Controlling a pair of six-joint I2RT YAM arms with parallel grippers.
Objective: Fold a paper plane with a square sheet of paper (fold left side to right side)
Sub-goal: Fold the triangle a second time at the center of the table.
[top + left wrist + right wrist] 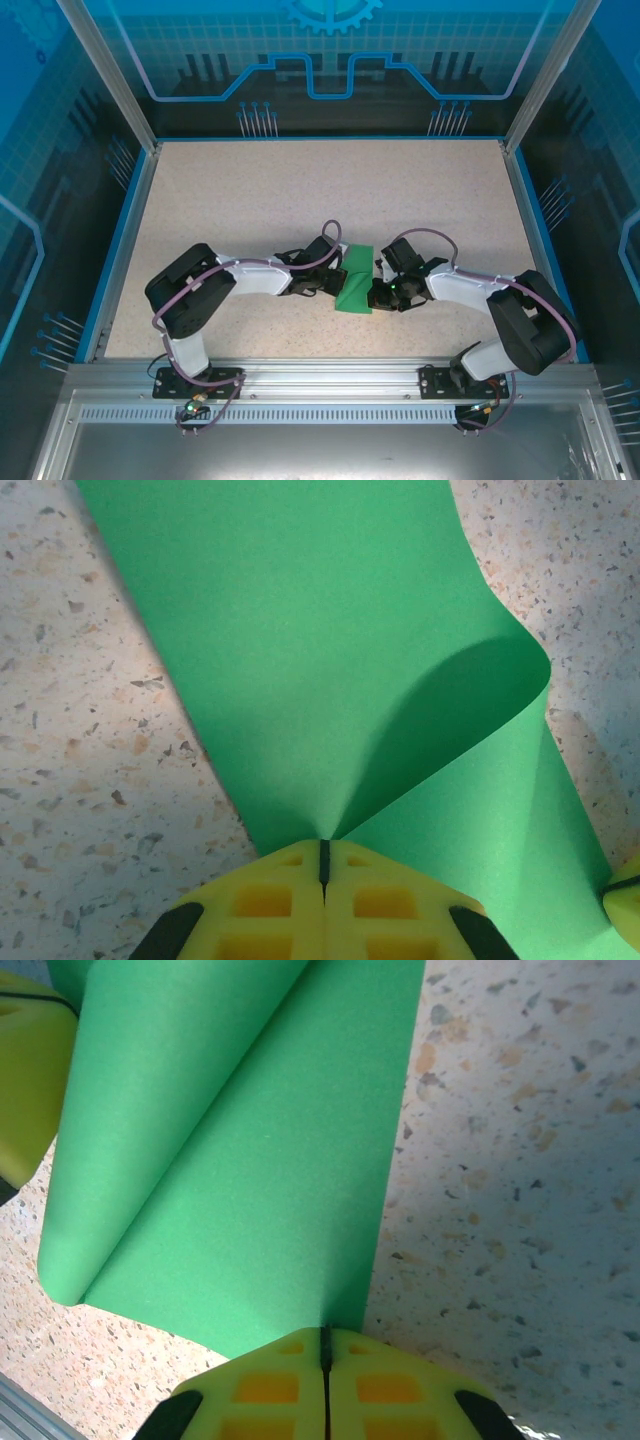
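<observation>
Speckled surface (250,200) carries the square sheet of paper (355,282) near its front middle, curled over but uncreased; left claw (322,852) and right claw (325,1338) each pinch an edge, fingers closed. Creasing seems left.

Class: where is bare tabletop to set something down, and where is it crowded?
Free: far half of the table, up to the blue rim. Crowded: near centre, where the left end effector and right end effector pinch the green sheet.

Left pincer (323,858) and right pincer (325,1345) hem the sheet (320,630); table (300,190) beyond lies open.
</observation>
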